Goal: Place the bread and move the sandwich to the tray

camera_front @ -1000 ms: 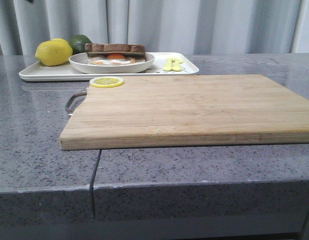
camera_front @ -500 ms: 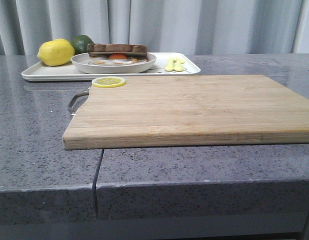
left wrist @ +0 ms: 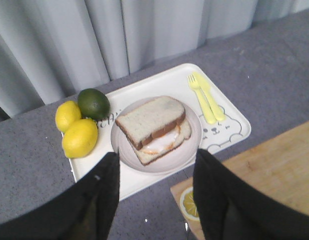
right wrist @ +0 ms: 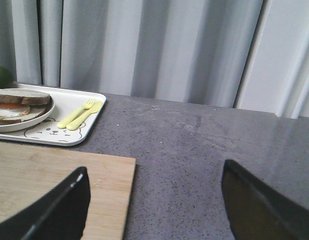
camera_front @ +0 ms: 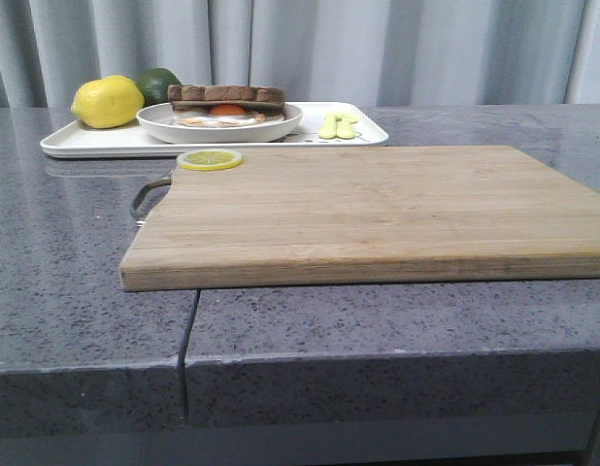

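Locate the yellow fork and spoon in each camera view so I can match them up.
Front view: fork and spoon on the tray's right end, beside the plate.
Left wrist view: fork and spoon on the tray beyond the plate.
Right wrist view: fork and spoon above the bear drawing.
Shared landmark: sandwich.

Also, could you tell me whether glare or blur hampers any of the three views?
Front view: soft sheen on the grey counter left of the wooden board, all sharp. Left wrist view: even light, sandwich crisp, dark fingers slightly soft. Right wrist view: fingers blurred, tray clear.
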